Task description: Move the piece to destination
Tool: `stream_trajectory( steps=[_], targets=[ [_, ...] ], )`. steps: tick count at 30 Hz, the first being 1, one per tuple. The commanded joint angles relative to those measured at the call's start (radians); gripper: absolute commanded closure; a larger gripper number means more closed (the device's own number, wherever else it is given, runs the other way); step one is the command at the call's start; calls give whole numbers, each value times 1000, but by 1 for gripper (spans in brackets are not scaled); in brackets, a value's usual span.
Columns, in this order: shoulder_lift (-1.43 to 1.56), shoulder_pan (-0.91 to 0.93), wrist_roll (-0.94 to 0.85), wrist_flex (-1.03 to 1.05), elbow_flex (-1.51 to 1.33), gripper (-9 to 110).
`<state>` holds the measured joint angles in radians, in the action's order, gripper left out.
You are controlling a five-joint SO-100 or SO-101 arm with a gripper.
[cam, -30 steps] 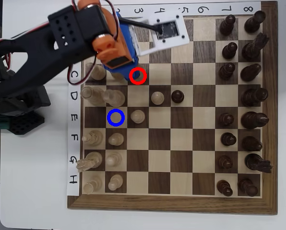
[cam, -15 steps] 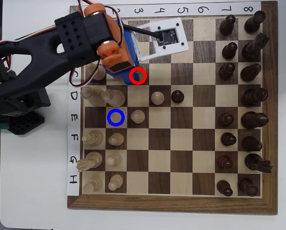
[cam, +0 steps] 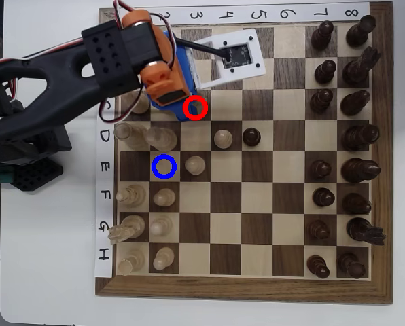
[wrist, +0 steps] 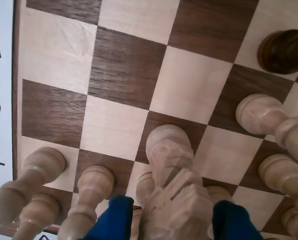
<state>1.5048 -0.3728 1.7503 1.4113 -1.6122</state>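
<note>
The piece (wrist: 175, 192), a pale knight with a jagged carved head, stands between my gripper's (wrist: 171, 220) two blue fingers (wrist: 111, 220). They have yet to close on both its sides. Its round base sits on a dark square. In the overhead view the gripper (cam: 184, 100) hangs over the red-ringed dark square (cam: 196, 107) and hides the piece. The destination (cam: 164, 166), a light square marked with a blue ring, lies two rows toward the bottom and one column left, and nothing stands on it.
Pale pawns stand close by (cam: 163, 139), (cam: 196, 164), (cam: 222, 138), and a dark pawn (cam: 251, 136) is beside them. More pale pieces crowd the board's left columns (cam: 126, 132). Dark pieces (cam: 355, 136) fill the right side. The wrist view shows a pale pawn (wrist: 261, 115) to the right.
Over the last second the arm and wrist camera mount shifted slightly down. Since half a second ago it has barely moved.
</note>
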Motion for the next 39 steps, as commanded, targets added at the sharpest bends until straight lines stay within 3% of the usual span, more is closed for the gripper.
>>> stream_trajectory(
  steps=[1, 16, 20, 39],
  targets=[
    [77, 38, 492, -46, -6, 81],
    [95, 63, 499, -57, -14, 91],
    [107, 72, 526, -54, -28, 101],
    [178, 74, 541, -35, 37, 101]
  ],
)
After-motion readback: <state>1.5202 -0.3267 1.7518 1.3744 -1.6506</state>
